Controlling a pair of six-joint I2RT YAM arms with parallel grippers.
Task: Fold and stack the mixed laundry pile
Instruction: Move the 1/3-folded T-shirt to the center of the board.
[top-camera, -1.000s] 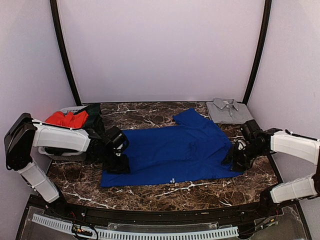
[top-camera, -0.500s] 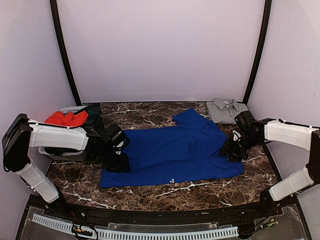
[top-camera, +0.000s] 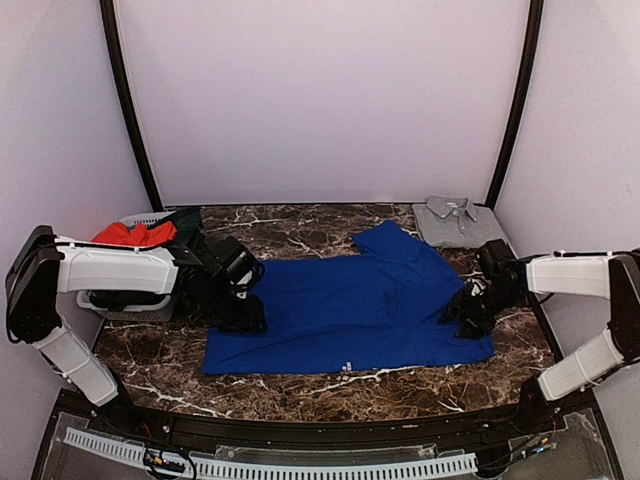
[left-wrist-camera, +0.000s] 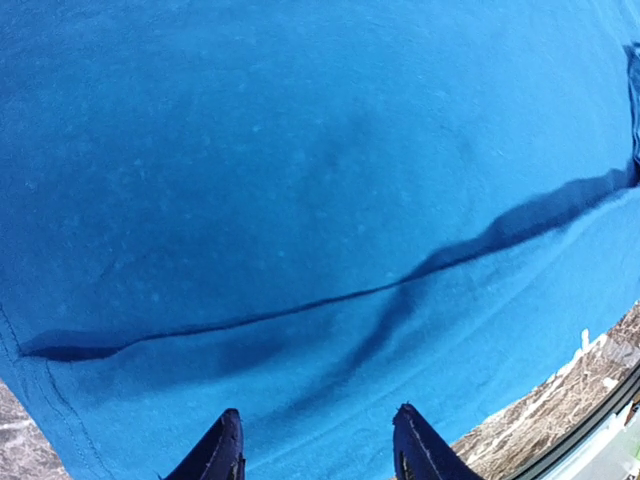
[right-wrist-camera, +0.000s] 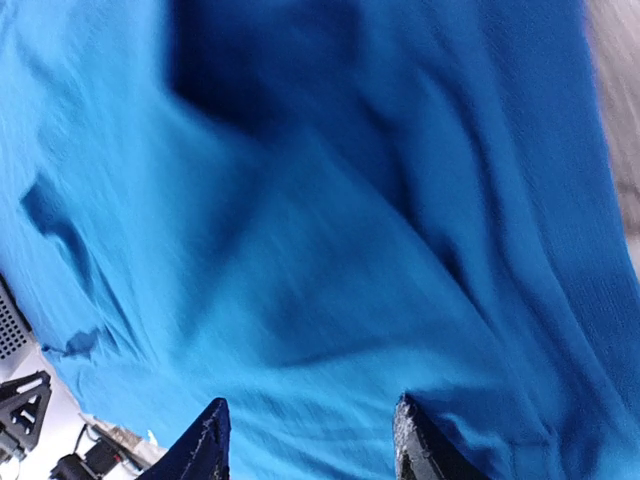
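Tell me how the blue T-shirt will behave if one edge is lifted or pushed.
Likely floppy: the blue T-shirt lies flat on the table with a soft crease across it, so a lifted edge would probably sag. Probably light, since the cloth looks thin. Pushed, it would likely bunch rather than slide whole.

We see the blue T-shirt (top-camera: 350, 310) covering the middle of the bench (top-camera: 290, 228), leaving bare marble strips along the far and near edges. The basket (top-camera: 128, 312) blocks the left end behind our left arm (top-camera: 110, 270). The grey shirt (top-camera: 455, 222) fills the far right corner, near our right arm (top-camera: 570, 275).
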